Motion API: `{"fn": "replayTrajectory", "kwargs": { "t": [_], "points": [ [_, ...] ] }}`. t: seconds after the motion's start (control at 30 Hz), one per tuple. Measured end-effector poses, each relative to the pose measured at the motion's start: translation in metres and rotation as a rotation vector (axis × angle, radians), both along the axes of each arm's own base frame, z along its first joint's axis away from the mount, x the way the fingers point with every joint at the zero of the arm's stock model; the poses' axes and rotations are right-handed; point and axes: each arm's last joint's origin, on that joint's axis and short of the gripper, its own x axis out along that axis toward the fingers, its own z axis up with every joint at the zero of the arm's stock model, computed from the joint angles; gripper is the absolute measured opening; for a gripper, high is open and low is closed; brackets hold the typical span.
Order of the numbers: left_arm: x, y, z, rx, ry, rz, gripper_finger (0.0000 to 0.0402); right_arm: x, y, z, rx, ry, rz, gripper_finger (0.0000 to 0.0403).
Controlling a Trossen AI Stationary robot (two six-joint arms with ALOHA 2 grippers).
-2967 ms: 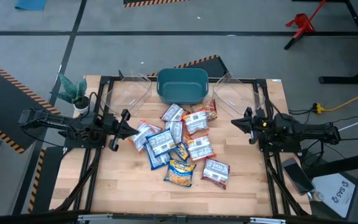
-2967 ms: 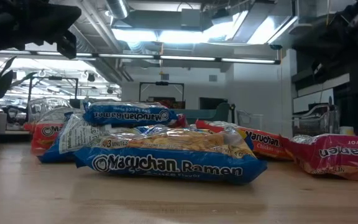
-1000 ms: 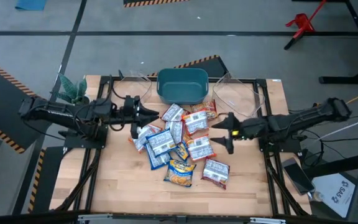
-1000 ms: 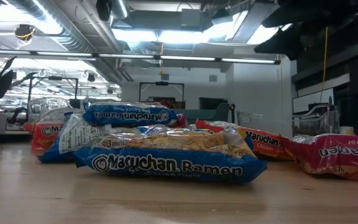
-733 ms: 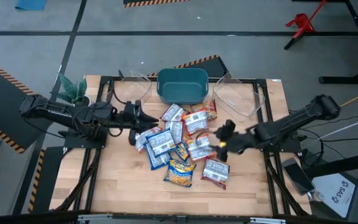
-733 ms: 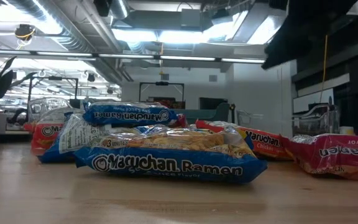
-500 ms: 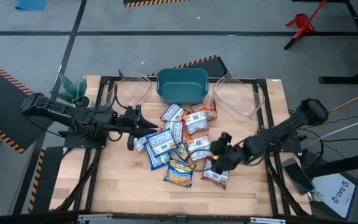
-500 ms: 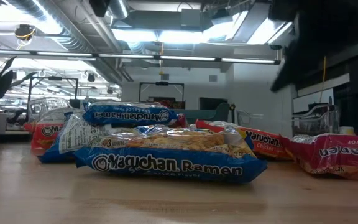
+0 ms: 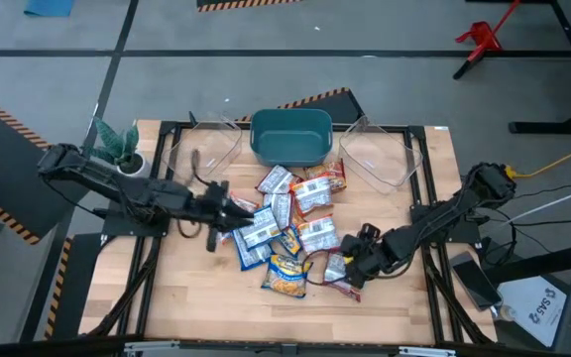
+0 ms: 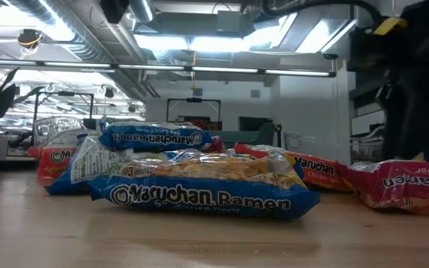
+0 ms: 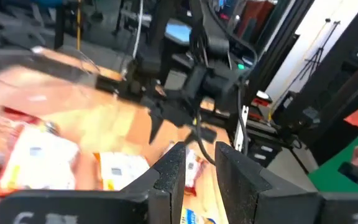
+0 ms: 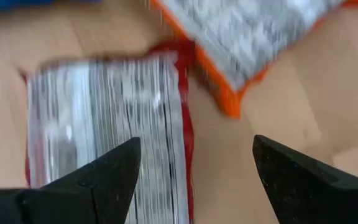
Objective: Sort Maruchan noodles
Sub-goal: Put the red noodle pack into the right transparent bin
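I see the Maruchan noodles point(image 9: 287, 226) heaped mid-counter point(image 9: 188, 300), in front of the teal bin point(image 9: 290, 136). The right gripper point(image 9: 347, 266) sits low over the dark red packet point(image 9: 337, 270) at the pile's near right edge, jaws apart and straddling just one edge of it. The left gripper point(image 9: 247, 210) reaches over the pile's left side above a blue-white packet point(image 9: 256, 233), jaws narrowly apart, holding nothing.

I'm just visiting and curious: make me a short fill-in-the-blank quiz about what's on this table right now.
1. The bin behind the noodle pile is coloured ____.
2. The right gripper, jaws open, hovers over a packet with a dark ____ border.
3. Clear containers stand on both sides of the ____.
4. The left gripper reaches over the ____ of packets.

Missing words: teal; red; bin; pile
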Motion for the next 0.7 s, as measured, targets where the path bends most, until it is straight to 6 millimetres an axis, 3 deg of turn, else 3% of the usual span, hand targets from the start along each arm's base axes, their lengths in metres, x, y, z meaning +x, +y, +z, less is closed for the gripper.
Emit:
{"fn": "replayTrajectory", "kwargs": {
  "t": [0.23,0.37,0.53,0.7],
  "points": [
    [0.058,-0.038,-0.046,-0.038,-0.03,-0.159,0.0082,-0.019,0.005,0.019,0.053,-0.014,-0.051,0.0296],
    [0.094,-0.058,-0.073,-0.001,0.042,-0.187,0.0082,-0.034,0.01,0.033,0.063,-0.093,-0.155,0.0296],
    [0.144,-0.077,-0.083,0.097,0.096,-0.17,0.0077,-0.047,0.019,0.041,0.056,-0.211,-0.271,0.0296],
    [0.183,-0.096,-0.096,0.24,0.237,-0.179,0.0037,-0.061,0.025,0.04,0.065,-0.256,-0.418,0.0296]
  ]
}}
